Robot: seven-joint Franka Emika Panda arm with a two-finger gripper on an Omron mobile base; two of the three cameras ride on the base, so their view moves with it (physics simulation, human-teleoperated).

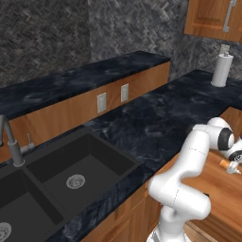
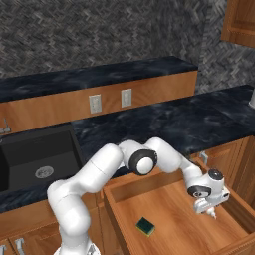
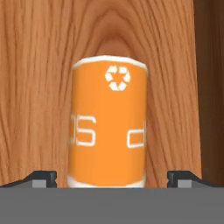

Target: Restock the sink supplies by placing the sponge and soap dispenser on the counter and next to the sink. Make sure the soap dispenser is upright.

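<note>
The amber-orange soap dispenser [image 3: 108, 127] sits in the open wooden drawer [image 2: 169, 209], right in front of the hand camera. My gripper [image 3: 111, 177] is open, one fingertip on each side of the bottle with a gap between each tip and it. In the left base view the soap dispenser [image 1: 225, 165] looks to lie on its side beside the hand. The yellow and green sponge [image 2: 145, 226] rests on the drawer floor, well to the left of my gripper [image 2: 208, 209]. The black marble counter [image 1: 156, 118] and the dark double-basin sink [image 1: 71, 170] lie up and to the left.
A dark curved faucet [image 1: 12, 142] stands behind the sink. A tall white paper towel roll [image 1: 221, 70] stands at the far right of the counter. The drawer's wooden walls close in around my hand. Wall outlets [image 1: 101, 102] sit on the raised back ledge.
</note>
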